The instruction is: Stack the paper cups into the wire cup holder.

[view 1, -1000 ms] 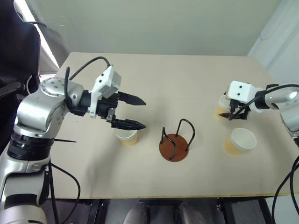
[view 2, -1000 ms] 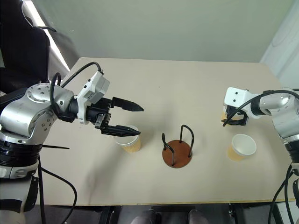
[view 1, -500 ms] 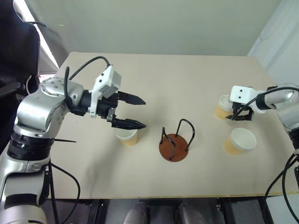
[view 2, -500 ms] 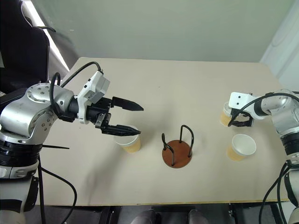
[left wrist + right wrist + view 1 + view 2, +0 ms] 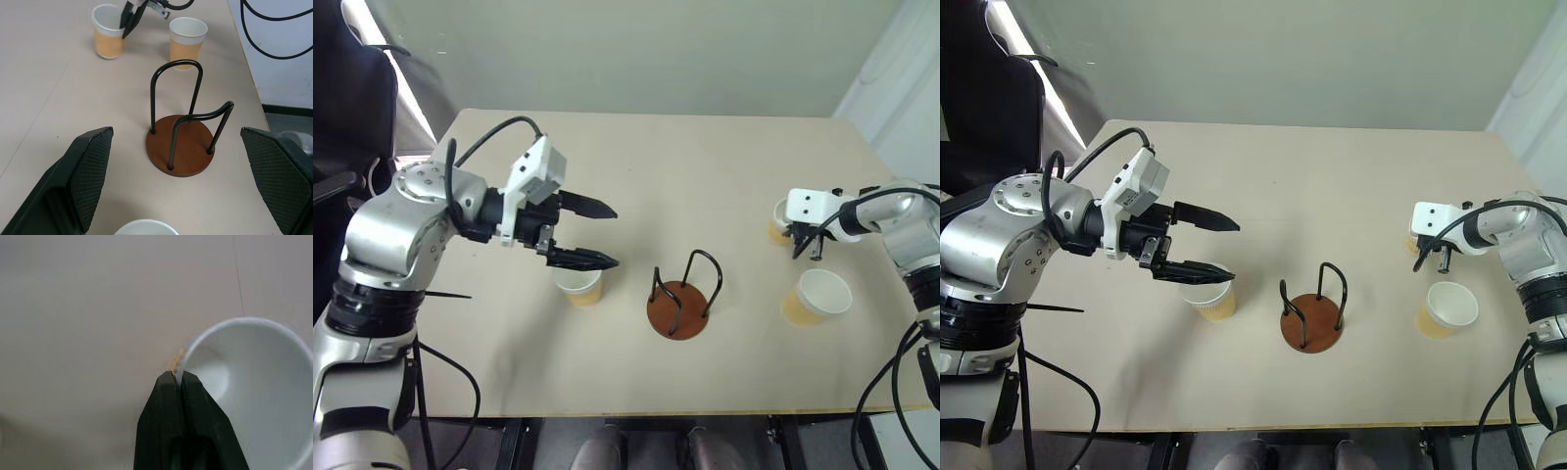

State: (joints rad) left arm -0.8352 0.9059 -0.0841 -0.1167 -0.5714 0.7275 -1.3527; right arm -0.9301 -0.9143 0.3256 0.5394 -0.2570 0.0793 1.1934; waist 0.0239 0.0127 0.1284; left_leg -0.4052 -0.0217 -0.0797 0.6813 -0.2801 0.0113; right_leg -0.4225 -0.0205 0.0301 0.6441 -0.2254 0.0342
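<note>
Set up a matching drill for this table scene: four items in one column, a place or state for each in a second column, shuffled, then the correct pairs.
Items
1. Left tool
2. Right tool
3. Reddish-brown disc holder with black wire loops
4. Tan paper cup nearest the table's front-right edge

States
A. Empty, standing mid-table
B. Pinched shut on a paper cup's rim
C. Upright, untouched
D. Open above a tan paper cup

Pairs: 1-D, 2-B, 3-A, 4-C

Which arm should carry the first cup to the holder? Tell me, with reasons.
Right. The right gripper is already shut on the rim of a paper cup. The left gripper hangs open above another cup. The wire cup holder holds none.
</note>
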